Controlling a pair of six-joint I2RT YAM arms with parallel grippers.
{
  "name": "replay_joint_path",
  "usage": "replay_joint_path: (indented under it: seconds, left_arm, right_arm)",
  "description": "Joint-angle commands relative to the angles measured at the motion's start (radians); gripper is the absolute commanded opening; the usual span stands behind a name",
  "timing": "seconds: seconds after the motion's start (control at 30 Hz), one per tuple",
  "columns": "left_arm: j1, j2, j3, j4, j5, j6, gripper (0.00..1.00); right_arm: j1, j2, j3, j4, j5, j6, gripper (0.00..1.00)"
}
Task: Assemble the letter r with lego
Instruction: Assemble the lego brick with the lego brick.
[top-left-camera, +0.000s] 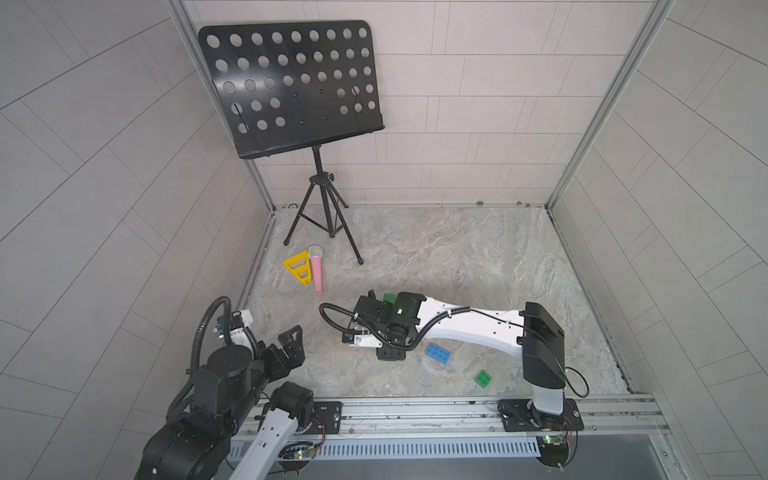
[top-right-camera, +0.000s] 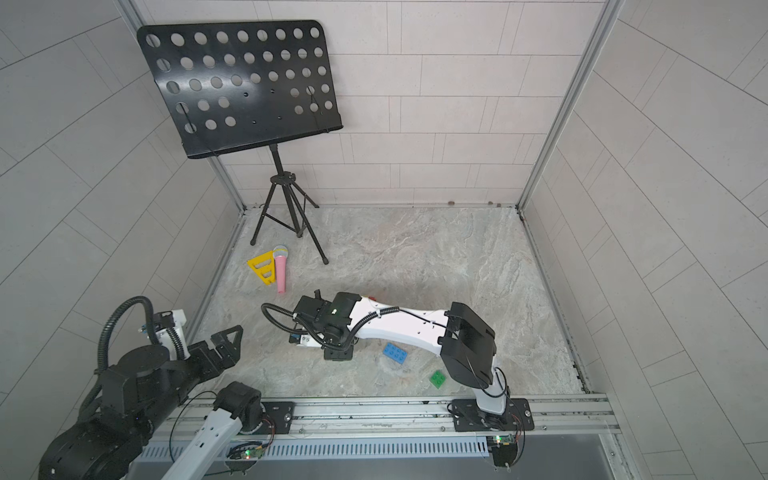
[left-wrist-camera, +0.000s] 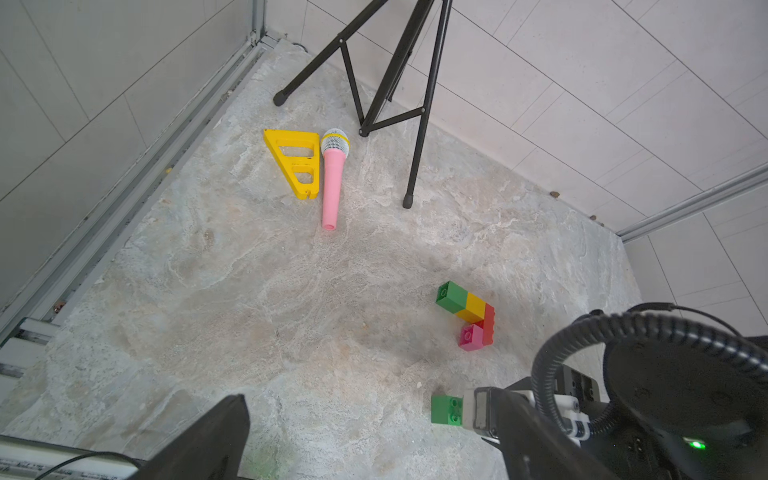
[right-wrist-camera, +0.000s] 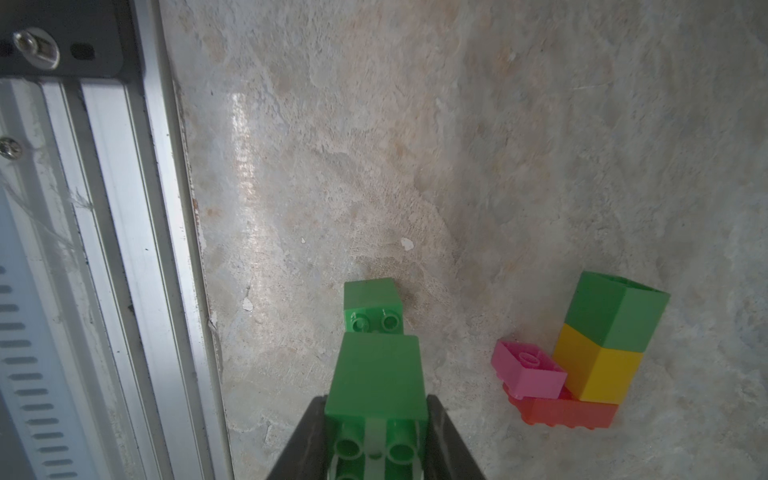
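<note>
Green plastic fills the lower middle of the right wrist view. The right gripper (right-wrist-camera: 374, 401) is clamped on a green brick (right-wrist-camera: 376, 374), with one black finger pressed to each side and the studs facing the camera. Just above it in that frame a second green brick (right-wrist-camera: 372, 305) lies on the stone-patterned table (right-wrist-camera: 332, 145) with its studs turned toward the held one. The two look very close, but from this angle it is hard to say whether they touch.

At the lower right of the same frame sits a joined group (right-wrist-camera: 594, 365). It is a green piece on a yellow piece on a longer red brick, with a pink brick seated on the red one beside the yellow. The left wrist view shows this group right of centre.

In both top views the right arm reaches across the middle of the frame and hides most of that cluster. A blue brick (top-left-camera: 438, 353) lies alone just below the arm, and a third green brick (top-left-camera: 483, 379) lies to its lower right, near the front rail.

The left gripper (top-left-camera: 296, 347) hangs at the lower left with its jaws spread wide and nothing between them. At the upper left stands a black music stand (top-left-camera: 291, 87). Near its feet a yellow triangle (top-left-camera: 298, 268) and a pink microphone (top-left-camera: 317, 274) lie side by side.
</note>
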Motion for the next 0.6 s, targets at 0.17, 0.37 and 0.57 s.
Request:
replay_joint_path:
  seconds: [0.17,0.37,0.57]
  left_arm:
    - [0.003,-0.067,-0.056,0.056,0.043,0.057,1.00]
    - [0.003,-0.090,-0.087,0.057,0.039,0.051,1.00]
    - [0.003,-0.103,-0.113,0.058,0.046,0.051,1.00]
  right_arm:
    - [0.017,0.070,0.054,-0.078,0.058,-0.038,0.00]
    - [0.017,0.097,0.071,-0.088,0.056,-0.044,0.00]
    - [0.018,0.116,0.081,-0.098,0.052,-0.048,0.00]
